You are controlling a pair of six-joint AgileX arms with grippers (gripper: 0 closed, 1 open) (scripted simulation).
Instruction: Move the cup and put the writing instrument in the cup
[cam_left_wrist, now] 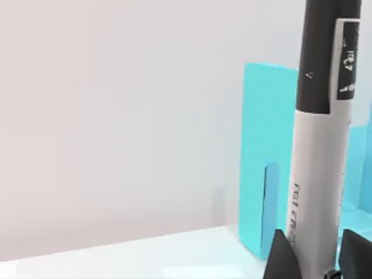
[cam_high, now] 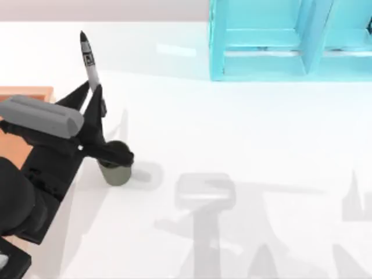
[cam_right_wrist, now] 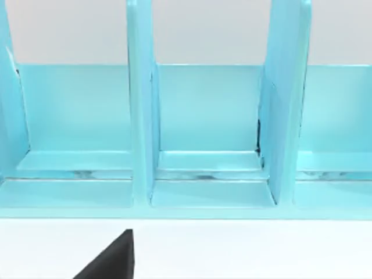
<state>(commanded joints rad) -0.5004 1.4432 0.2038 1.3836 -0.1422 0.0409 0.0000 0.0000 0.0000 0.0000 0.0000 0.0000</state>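
Left pincer (cam_high: 93, 102), at the left of the white tabletop (cam_high: 244, 139), clamped on the lower part of the upright marker (cam_high: 90, 61), held just above the olive cup (cam_high: 116, 171); turquoise shelf (cam_high: 279, 40) stands far right.

You have one marker (cam_high: 89, 60), one cup (cam_high: 117, 172), one turquoise divided rack (cam_high: 279, 40) and one orange block (cam_high: 23, 125) on the surface (cam_high: 244, 133).

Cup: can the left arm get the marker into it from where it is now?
Probably yes. The left gripper holds the marker near-upright, above and just behind the cup; the cup's mouth is hidden under the gripper body.
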